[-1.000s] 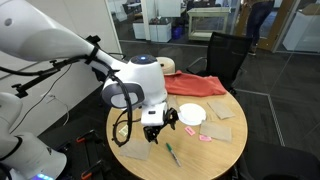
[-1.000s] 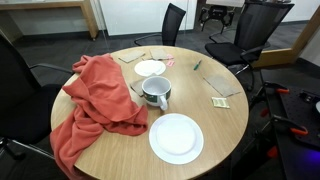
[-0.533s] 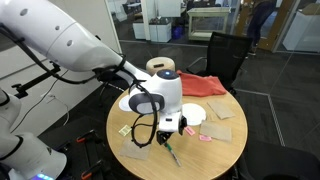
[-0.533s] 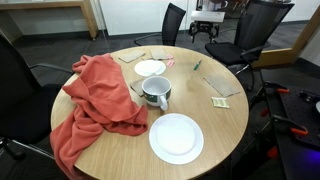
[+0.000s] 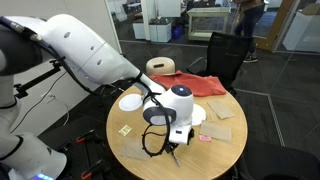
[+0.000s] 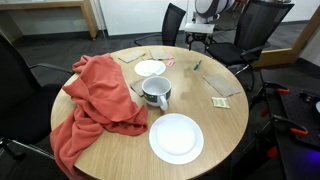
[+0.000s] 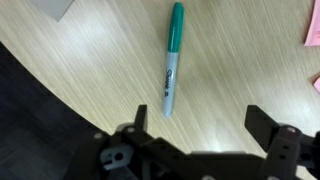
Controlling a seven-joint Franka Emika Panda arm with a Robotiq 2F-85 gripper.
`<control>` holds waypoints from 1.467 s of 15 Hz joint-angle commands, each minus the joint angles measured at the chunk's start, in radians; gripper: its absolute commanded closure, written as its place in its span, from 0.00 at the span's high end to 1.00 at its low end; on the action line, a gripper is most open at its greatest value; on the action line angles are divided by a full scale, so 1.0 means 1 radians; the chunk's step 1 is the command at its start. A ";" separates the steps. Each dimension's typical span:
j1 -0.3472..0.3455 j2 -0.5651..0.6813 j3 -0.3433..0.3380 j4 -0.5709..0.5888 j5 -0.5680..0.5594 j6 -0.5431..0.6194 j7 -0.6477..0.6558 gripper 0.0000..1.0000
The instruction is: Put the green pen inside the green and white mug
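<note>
The green pen (image 7: 171,60) lies on the wooden table, green cap away from me and pale barrel pointing at my left finger. My gripper (image 7: 203,125) hovers just above it, open and empty, with the pen's near end beside the left fingertip (image 7: 140,118). In an exterior view the gripper (image 5: 175,140) hangs over the tabletop and mostly hides the pen. In an exterior view the pen (image 6: 197,66) shows as a thin sliver below the gripper (image 6: 199,37). The green and white mug (image 6: 155,92) stands upright mid-table beside the red cloth.
A red cloth (image 6: 95,100) drapes over one side of the table. Two white plates (image 6: 176,137) (image 6: 150,68), paper cards (image 6: 223,101) and a pink note (image 7: 312,30) lie about. A tan cylinder (image 5: 160,66) stands at the back. The table edge (image 7: 60,95) is close.
The arm has swung across the table toward its edge and lowered. The gripper now sits over the pen. The pen, mug and plates have not moved.
</note>
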 commanded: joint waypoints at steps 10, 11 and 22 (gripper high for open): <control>0.009 0.136 -0.026 0.086 0.088 0.015 0.005 1.00; 0.010 0.138 -0.027 0.085 0.091 0.016 0.005 1.00; 0.000 0.160 -0.016 0.063 0.116 0.128 -0.023 1.00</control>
